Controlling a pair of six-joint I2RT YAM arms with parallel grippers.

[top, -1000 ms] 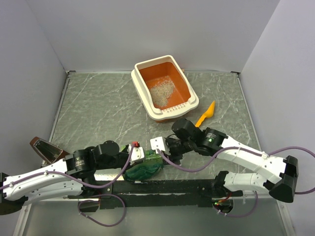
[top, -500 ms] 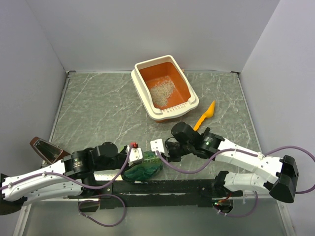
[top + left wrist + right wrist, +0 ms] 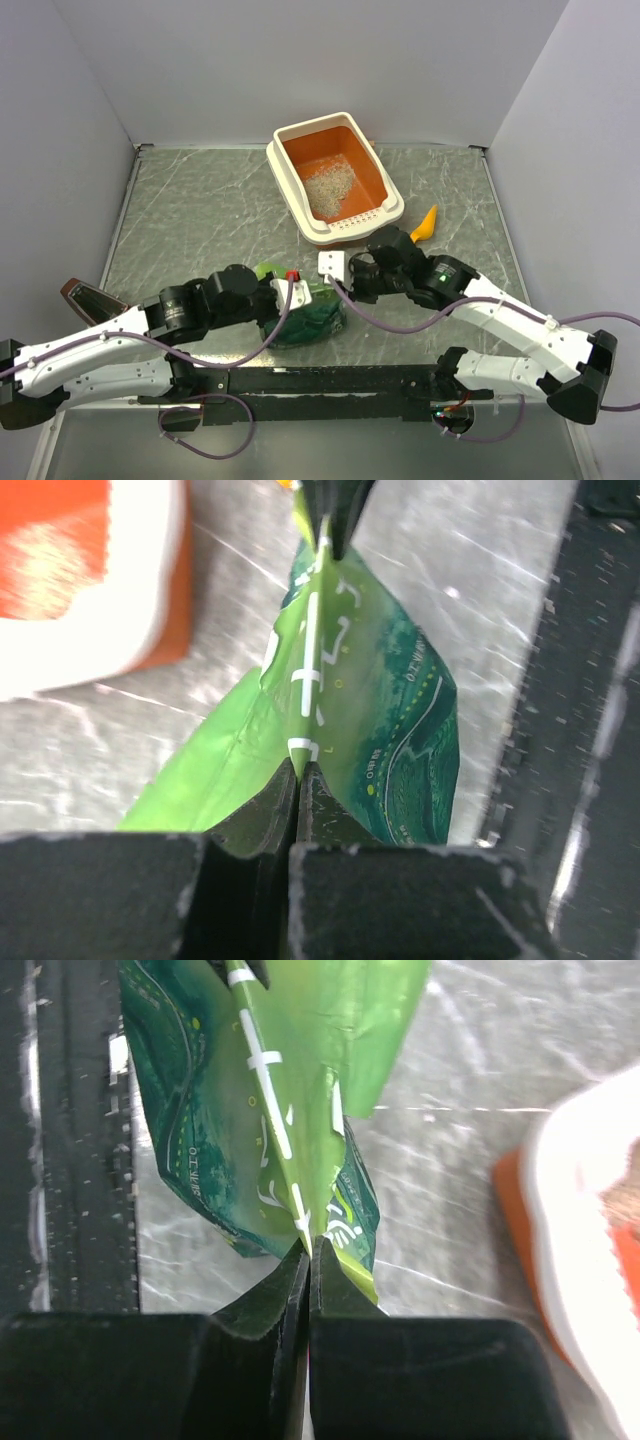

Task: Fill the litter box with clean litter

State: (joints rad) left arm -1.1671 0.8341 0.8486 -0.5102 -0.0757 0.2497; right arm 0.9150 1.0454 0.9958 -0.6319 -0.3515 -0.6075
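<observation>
The left gripper [image 3: 298,770] and right gripper [image 3: 308,1245] both pinch shut on the top seam of the green bag [image 3: 312,318]; the litter box [image 3: 284,183] stands beyond, with little clean litter [image 3: 328,187] inside; they should lift evenly, seam level.

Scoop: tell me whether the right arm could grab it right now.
Probably not yet: the right gripper is shut on the green bag. The scoop lies close beside that arm, nothing between.

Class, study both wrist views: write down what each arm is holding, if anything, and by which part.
Both hold the green bag: the left jaws pinch one end of its flat seamed edge, the right jaws pinch the opposite end.
</observation>
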